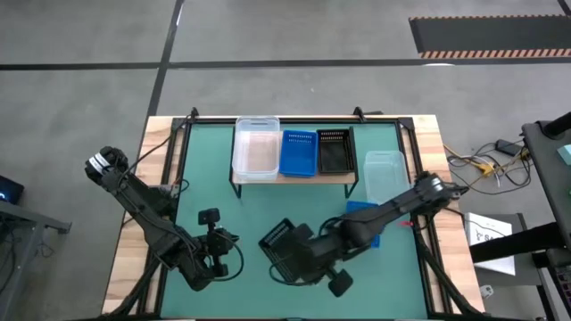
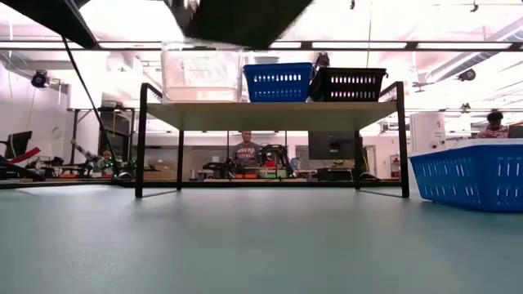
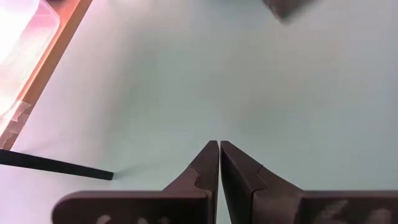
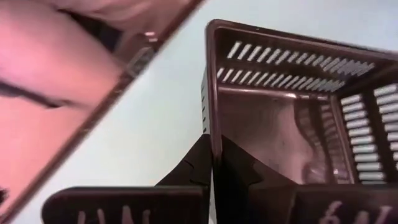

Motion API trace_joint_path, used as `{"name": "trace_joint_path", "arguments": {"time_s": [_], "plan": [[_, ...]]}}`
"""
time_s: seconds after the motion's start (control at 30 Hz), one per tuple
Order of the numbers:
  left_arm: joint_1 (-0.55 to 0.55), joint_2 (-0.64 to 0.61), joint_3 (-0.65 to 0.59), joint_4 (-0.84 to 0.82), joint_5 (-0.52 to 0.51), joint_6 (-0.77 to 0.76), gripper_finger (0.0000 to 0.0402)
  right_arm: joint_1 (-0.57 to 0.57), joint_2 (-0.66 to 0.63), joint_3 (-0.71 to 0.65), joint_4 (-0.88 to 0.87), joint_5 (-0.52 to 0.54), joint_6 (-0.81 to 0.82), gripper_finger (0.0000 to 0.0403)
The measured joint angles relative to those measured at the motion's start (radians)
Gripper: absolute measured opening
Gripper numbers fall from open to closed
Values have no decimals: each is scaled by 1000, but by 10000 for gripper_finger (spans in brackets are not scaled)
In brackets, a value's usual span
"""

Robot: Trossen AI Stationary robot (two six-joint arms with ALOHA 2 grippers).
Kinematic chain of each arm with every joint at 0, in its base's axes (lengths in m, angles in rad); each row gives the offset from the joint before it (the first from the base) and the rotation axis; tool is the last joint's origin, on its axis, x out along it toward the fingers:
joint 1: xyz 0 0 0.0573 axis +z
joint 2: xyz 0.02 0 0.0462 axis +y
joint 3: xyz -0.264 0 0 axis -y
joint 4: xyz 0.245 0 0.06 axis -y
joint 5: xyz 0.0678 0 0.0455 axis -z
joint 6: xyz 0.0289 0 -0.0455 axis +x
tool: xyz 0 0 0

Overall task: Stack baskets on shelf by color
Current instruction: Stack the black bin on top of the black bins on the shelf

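Observation:
The shelf (image 1: 294, 176) stands at the table's far side with a clear tub (image 1: 255, 148), a blue basket (image 1: 299, 152) and a black basket (image 1: 334, 150) side by side on its board. My right gripper (image 4: 213, 146) is shut on another black basket (image 1: 284, 250) above the table's near middle; the low view shows that basket (image 2: 245, 20) high above the table. My left gripper (image 1: 210, 217) hovers shut over the near left of the table, with nothing between its fingers (image 3: 219, 144). My right gripper pinches one side wall of the black basket near a corner (image 4: 211, 121), one finger outside the wall and one inside the basket. The fingers come slanting down from the table's right. The basket is lifted clear of the table and tilted, its open side toward the wrist.
A clear tub (image 1: 385, 174) sits on the table to the right of the shelf. A blue basket (image 1: 361, 212) rests on the table under my right arm, also at the low view's right (image 2: 470, 175). People sit in the room behind the table.

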Motion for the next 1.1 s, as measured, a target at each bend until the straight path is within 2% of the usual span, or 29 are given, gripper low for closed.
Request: {"name": "trace_joint_path", "arguments": {"time_s": [0.23,0.3,0.5,0.67,0.9,1.1], "plan": [[0,0,0,4,0,0,0,21,-136,-55,0,404,132,8],[1,0,0,4,0,0,0,5,-161,-64,-12,475,159,8],[1,0,0,4,0,0,0,-52,-225,-85,-22,485,156,8],[1,0,0,3,0,0,0,-129,-303,-168,-37,485,130,8],[1,0,0,3,0,0,0,-249,-499,-409,45,468,115,8],[1,0,0,5,-6,0,0,-377,-694,-639,170,368,81,8]]}}
